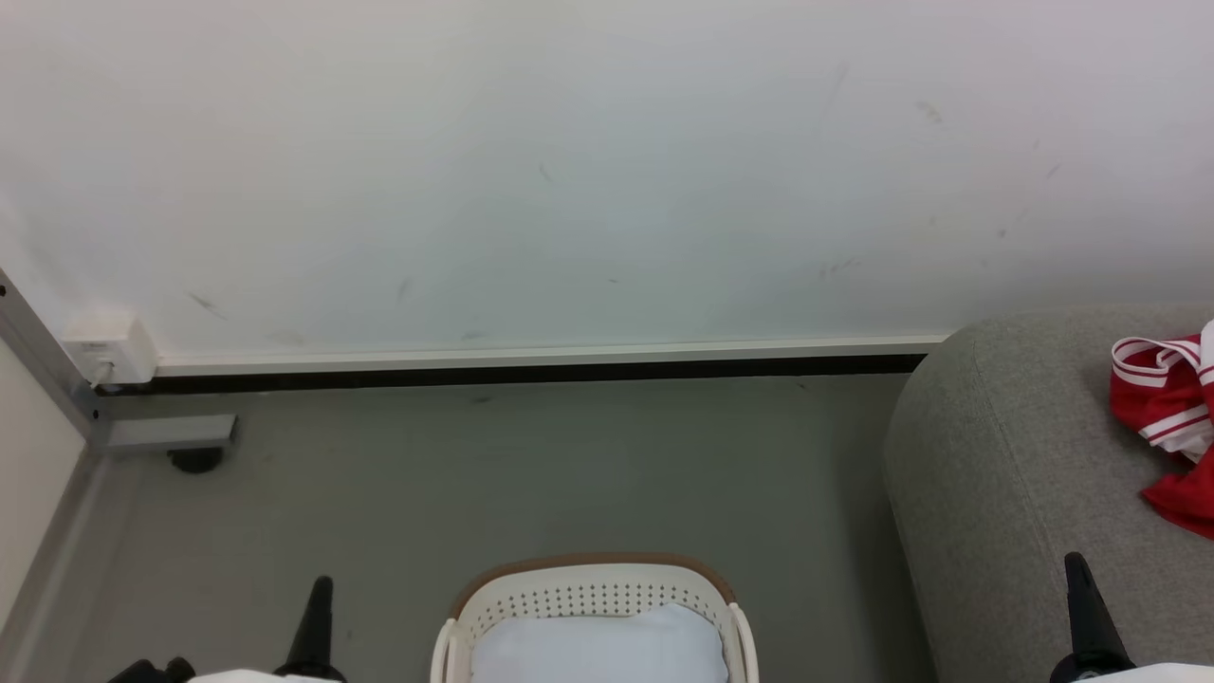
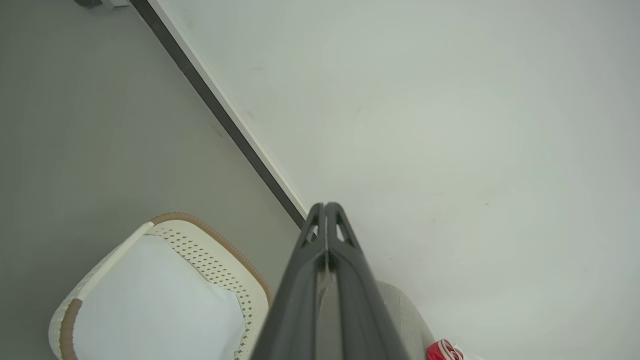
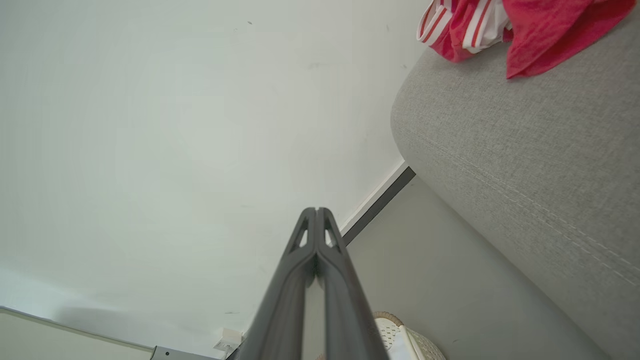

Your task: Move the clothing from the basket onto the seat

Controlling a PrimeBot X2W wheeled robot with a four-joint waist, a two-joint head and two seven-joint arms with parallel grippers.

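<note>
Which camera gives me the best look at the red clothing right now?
Right wrist view: the clothing is largest there, bunched on the seat, though cropped at the top. The head view cuts it off at the right edge; the left wrist view shows a small red scrap.

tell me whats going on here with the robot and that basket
Nothing is being handled at this moment. The red clothing lies on the grey seat at the right. The basket stands on the floor between the arms, with a pale pad in it. The left gripper and the right gripper are both shut and empty, held low on either side of the basket. The move looks done, as far as the visible part of the basket tells.
</note>
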